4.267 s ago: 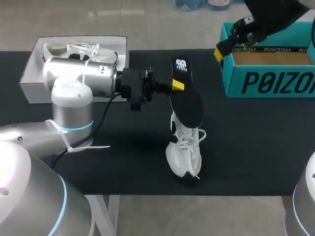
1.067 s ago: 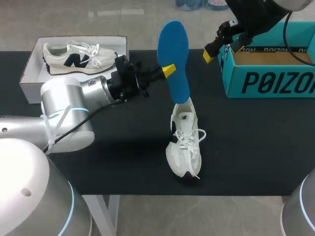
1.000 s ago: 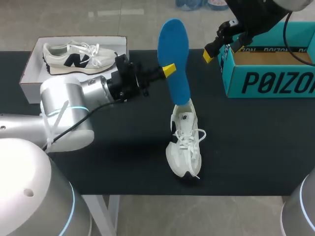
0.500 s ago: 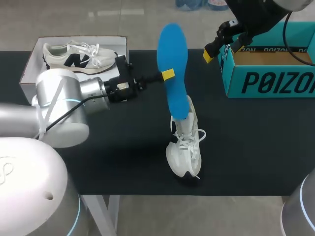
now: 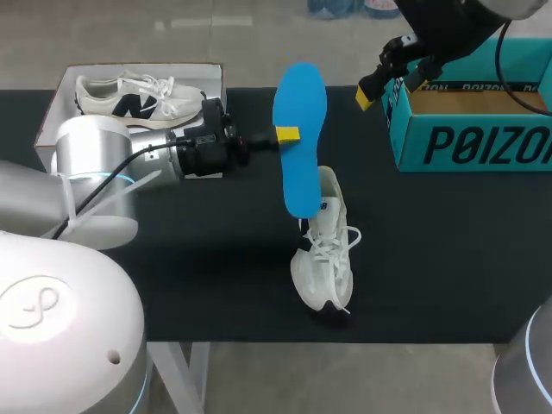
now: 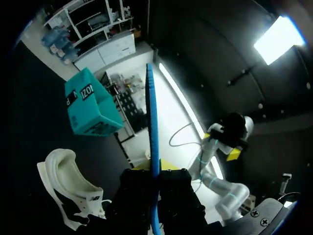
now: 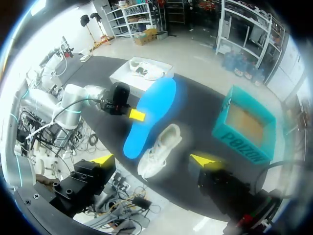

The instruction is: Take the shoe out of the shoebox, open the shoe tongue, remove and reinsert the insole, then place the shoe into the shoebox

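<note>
Pinching the blue insole (image 5: 303, 93) over the shoe (image 5: 324, 259), left fingers (image 5: 287, 134) point level; right fingers (image 7: 202, 159) spread

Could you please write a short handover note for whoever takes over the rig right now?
Left tool: shut on the blue insole, held flat just above the shoe.
Right tool: open, empty, raised near the teal box.
Shoe: lying left of the teal box.
Done: shoe out of the box, insole out.
Left: reinsert the insole, put the shoe in the teal box.
Second shoe sits in the white box.
</note>
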{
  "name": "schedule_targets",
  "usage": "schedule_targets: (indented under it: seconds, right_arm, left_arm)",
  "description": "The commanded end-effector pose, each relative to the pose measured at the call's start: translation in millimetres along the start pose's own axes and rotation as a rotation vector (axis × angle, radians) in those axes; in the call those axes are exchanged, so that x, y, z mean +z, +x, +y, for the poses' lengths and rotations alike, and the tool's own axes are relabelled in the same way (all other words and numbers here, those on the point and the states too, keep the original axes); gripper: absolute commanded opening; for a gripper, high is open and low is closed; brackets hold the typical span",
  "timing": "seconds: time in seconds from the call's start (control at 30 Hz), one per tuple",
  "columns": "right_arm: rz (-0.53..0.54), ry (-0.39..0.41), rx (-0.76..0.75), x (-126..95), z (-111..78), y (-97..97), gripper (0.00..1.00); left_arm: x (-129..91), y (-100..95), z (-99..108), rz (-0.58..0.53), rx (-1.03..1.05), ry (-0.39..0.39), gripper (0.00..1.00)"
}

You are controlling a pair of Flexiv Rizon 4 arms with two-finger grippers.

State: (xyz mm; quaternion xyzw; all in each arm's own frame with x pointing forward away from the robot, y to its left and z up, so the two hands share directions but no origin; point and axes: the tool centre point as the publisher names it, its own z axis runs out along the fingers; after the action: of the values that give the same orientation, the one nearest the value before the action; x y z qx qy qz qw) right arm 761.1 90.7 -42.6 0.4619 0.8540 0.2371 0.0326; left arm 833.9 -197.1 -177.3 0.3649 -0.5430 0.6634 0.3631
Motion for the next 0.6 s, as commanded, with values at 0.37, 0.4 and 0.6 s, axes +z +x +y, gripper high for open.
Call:
schedule_targets:
  seconds: [0.37, 0.4, 0.6]
  right_arm:
    - [0.000, 0.003, 0.001, 1.1, 1.6, -0.4, 1.00]
    - [0.000, 0.003, 0.001, 1.1, 1.6, -0.4, 1.00]
    - [0.000, 0.003, 0.001, 1.1, 1.6, -0.4, 1.00]
  left_arm:
    - [8.5, -12.2, -5.3, 0.081, 0.032, -0.022, 0.00]
    - [9.0, -12.3, -4.8, 0.081, 0.033, -0.022, 0.00]
    - [11.2, -13.7, -6.4, 0.044, 0.055, -0.003, 0.00]
